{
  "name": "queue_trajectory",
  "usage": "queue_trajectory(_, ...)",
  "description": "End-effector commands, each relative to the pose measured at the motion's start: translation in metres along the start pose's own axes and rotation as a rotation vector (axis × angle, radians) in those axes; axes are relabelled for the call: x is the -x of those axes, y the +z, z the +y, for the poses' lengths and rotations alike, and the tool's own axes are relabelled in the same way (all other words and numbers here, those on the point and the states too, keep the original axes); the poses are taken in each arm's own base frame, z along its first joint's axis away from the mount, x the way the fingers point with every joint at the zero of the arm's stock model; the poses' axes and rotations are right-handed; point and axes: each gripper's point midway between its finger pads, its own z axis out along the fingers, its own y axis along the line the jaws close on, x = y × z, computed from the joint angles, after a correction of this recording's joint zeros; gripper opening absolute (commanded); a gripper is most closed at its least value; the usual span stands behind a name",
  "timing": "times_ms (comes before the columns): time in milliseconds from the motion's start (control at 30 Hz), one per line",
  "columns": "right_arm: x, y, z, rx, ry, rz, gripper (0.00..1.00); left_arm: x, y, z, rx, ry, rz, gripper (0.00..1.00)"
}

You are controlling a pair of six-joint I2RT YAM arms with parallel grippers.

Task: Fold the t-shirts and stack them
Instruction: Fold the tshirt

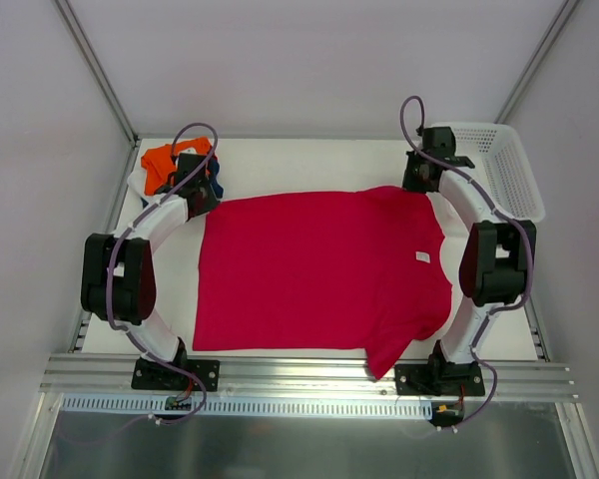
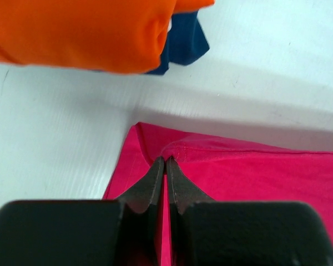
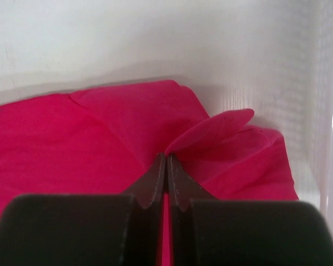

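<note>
The crimson-red t-shirt (image 1: pixel 319 274) lies spread on the white table, its neck and white label (image 1: pixel 422 257) at the right. My left gripper (image 1: pixel 202 197) is shut on its far left hem corner; the left wrist view shows the gripper (image 2: pixel 165 160) pinching a raised fold of red cloth (image 2: pixel 250 177). My right gripper (image 1: pixel 417 183) is shut on the far right sleeve; the right wrist view shows the gripper (image 3: pixel 165 156) clamping the bunched red sleeve (image 3: pixel 222 138). Folded orange (image 1: pixel 165 162) and navy (image 1: pixel 215 186) tees sit at the back left; a white one peeks out under them.
A white mesh basket (image 1: pixel 494 165) stands at the back right, close to my right gripper. The orange tee (image 2: pixel 77 33) and navy tee (image 2: pixel 183 44) lie just beyond my left gripper. The near right sleeve (image 1: pixel 384 354) hangs over the table's front edge.
</note>
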Motion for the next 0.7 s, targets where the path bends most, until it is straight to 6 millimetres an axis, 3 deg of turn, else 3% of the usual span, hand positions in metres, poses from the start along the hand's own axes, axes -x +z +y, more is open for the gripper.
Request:
queue_trajectory(0,0.019,-0.047,0.001,-0.019,0.002,-0.113,0.0,0.008,-0.022,0.008,0.01,-0.035,-0.053,0.0)
queue_trajectory(133,-0.008,-0.066,-0.007,-0.052,0.014,-0.09,0.0,0.003,-0.031,0.015,0.019,-0.041,-0.063,0.0)
queue_trajectory(333,-0.028,-0.1,-0.023,-0.123,0.05,-0.107,0.0,-0.008,-0.044,0.024,0.031,-0.056,-0.058,0.0)
queue_trajectory(667,-0.07,-0.112,-0.03,-0.132,0.09,-0.051,0.0,-0.03,-0.054,0.035,0.051,-0.066,-0.014,0.0)
